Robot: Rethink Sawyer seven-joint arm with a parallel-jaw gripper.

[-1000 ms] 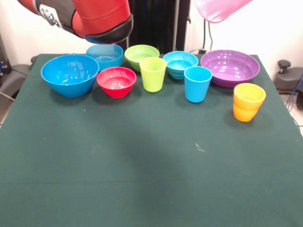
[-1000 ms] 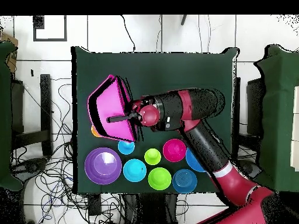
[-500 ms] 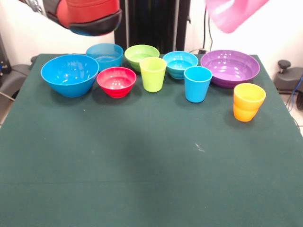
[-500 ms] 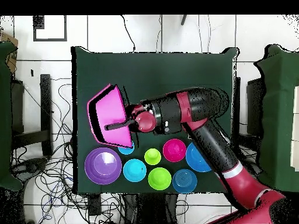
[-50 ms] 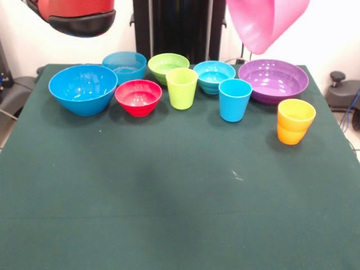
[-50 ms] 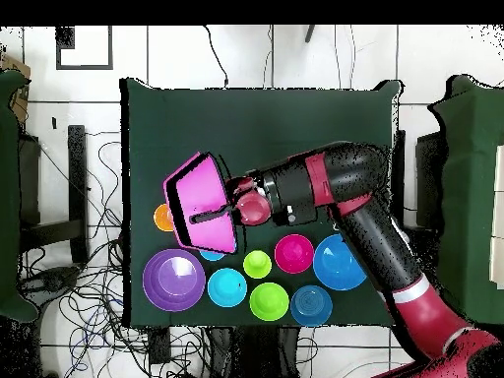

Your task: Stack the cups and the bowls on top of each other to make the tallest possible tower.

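- Pink plastic fills the top right of the front view: the huge pink bowl hangs in the air, tilted on edge, above the purple bowl.
- From overhead we see the tool closed across the pink bowl's rim, a dark finger lying over its inner face, with the red and black arm reaching in from the lower right of that frame.
- We see the arm's red and black housing at the top left edge of the front view, above the large blue bowl.
- We count the rest standing on the green table in a band across the upper part of the front view: the large blue bowl at left, then the small red bowl, the lime green cup, the light blue cup and the orange cup farthest right.
- Behind them sit the small blue bowl, the lime green bowl and the ribbed cyan bowl.
- We see every cup and bowl on the table standing singly, none stacked on another.
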